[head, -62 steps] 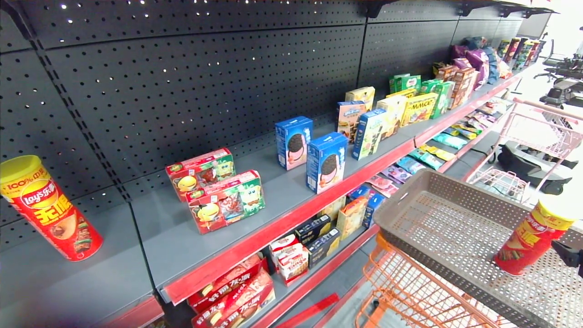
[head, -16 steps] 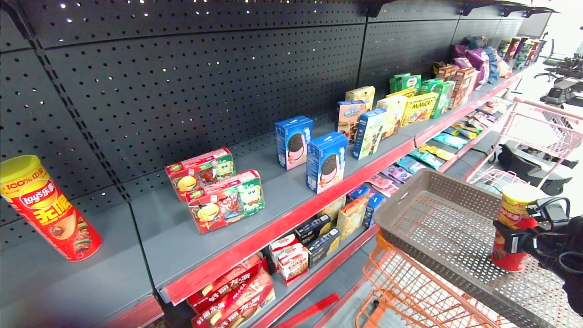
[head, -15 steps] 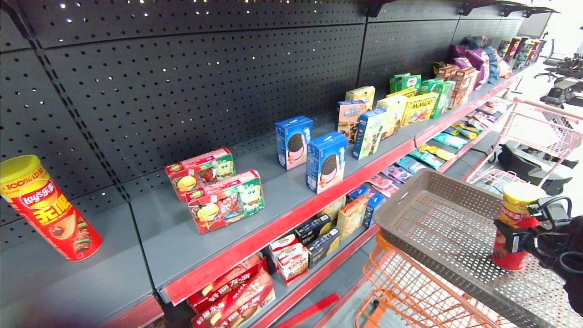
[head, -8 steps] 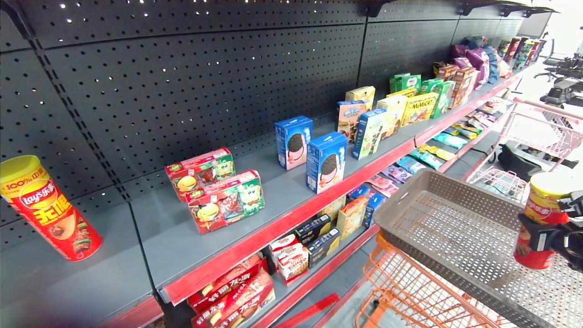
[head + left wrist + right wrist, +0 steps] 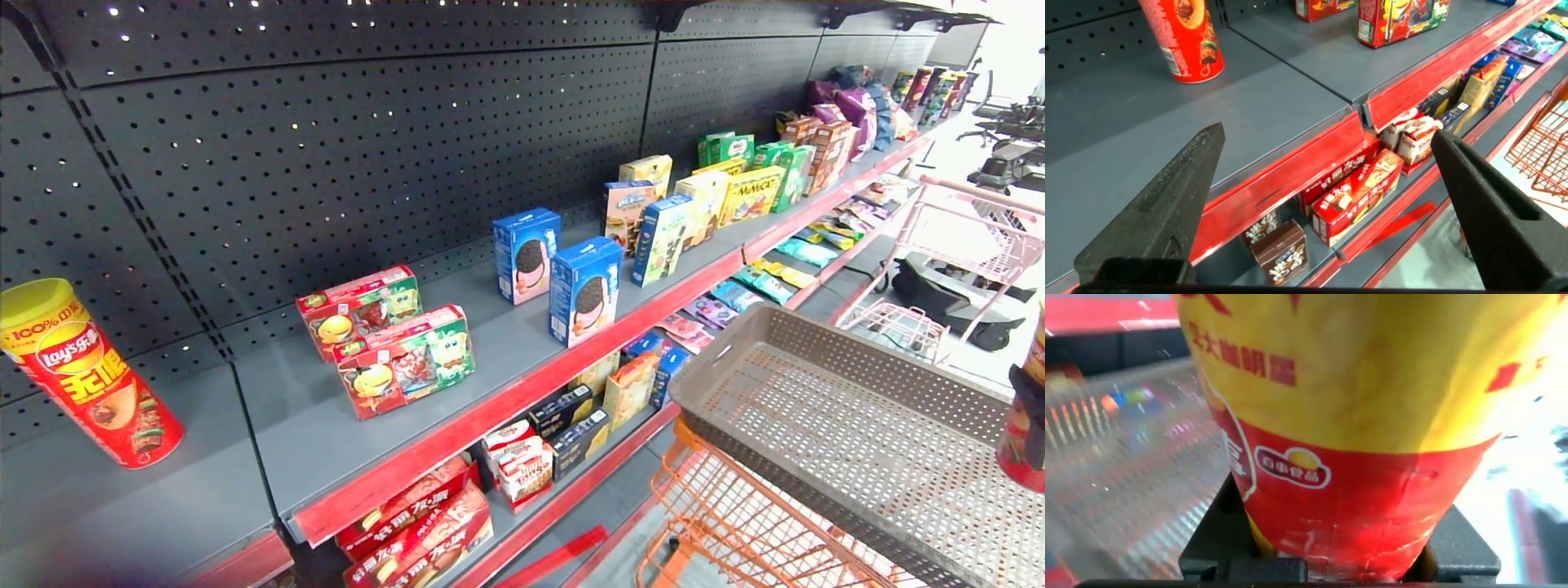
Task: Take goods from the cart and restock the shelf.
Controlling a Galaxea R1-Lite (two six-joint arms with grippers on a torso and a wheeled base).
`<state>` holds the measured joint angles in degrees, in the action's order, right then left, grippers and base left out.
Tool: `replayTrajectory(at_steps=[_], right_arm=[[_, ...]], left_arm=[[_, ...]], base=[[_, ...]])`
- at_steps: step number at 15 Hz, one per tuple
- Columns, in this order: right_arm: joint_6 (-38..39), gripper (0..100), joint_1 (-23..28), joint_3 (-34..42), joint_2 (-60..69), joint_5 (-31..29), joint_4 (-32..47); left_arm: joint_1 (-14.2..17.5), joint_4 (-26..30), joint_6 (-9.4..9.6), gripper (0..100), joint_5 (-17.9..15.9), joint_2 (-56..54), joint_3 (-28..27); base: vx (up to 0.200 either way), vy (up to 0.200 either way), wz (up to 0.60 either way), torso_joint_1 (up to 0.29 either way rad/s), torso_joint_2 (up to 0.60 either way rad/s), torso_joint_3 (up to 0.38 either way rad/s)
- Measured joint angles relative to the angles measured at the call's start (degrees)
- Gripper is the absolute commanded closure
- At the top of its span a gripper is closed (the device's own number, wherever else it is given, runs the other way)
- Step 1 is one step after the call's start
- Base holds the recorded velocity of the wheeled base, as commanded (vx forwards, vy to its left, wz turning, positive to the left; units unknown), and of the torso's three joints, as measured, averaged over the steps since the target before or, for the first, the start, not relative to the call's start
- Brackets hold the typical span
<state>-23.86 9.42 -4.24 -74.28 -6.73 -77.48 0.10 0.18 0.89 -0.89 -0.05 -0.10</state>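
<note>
- Change: R tool [image 5: 1339, 559] had come onto the chips can [image 5: 1364, 449] standing in the basket [image 5: 739, 339] on the cart [image 5: 710, 531]. It clamped the can, lifted it out & swung it away. Can now sat at the far edge of the head view, off the basket floor.
- R tool state: clenched on the can, a finger each side of its lower body. Can looked upright, but only part of it showed.
- Meaning for task: pick step looked done. Next prob. the carry over to the shelf [image 5: 326, 441].
- Likely drop spot: beside the shelf can [image 5: 90, 376], which stood well apart from R tool, across the whole stocked run.
- L tool [image 5: 1324, 135]: released, fingers spread wide, nothing betw. them. It hung by the shelf's front lip, w/ the shelf can just ahead of it.
- Counts: chips-type cans 2 (1 in R tool, 1 on shelf), red-green boxes [image 5: 404, 359] 2, blue cookie boxes [image 5: 584, 290] 2, basket 1.
- Farther from both tools: more boxes & bags, too crowded to count.
</note>
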Motion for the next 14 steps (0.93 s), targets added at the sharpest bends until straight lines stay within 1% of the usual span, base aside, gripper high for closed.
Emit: replayTrajectory(at_steps=[2,4,6,8,10,12,14], right_arm=[[-2.8,100,0.0,2.8,6.9,-1.5,4.1],[-3.1,100,2.5,3.9,11.2,-1.9,7.7],[-2.3,100,4.7,4.1,14.1,-1.3,8.2],[-1.6,100,6.3,3.3,16.5,3.2,9.4],[-1.6,100,8.4,0.0,17.9,7.7,14.3],[-1.7,100,9.0,-4.0,18.4,9.0,19.6],[-1.7,100,7.0,-5.3,18.7,9.2,20.7]], left_arm=[[0.0,0.0,0.0,0,0.0,0.0,0.0],[0.0,0.0,-0.02,0,0.0,0.0,0.0],[0.0,0.0,-0.02,0,0.0,0.0,0.0],[0.0,0.0,0.0,0,0.0,0.0,0.0],[0.0,0.0,0.0,0,0.0,0.0,0.0],[0.0,0.0,0.0,0,0.0,0.0,0.0],[0.0,0.0,0.0,0,0.0,0.0,0.0]], base=[[0.0,0.0,0.0,0.0,0.0,0.0],[0.0,0.0,0.0,0.0,0.0,0.0],[0.0,0.0,0.0,0.0,0.0,0.0],[0.0,0.0,0.0,0.0,0.0,0.0],[0.0,0.0,0.0,0.0,0.0,0.0],[0.0,0.0,0.0,0.0,0.0,0.0],[0.0,0.0,0.0,0.0,0.0,0.0]])
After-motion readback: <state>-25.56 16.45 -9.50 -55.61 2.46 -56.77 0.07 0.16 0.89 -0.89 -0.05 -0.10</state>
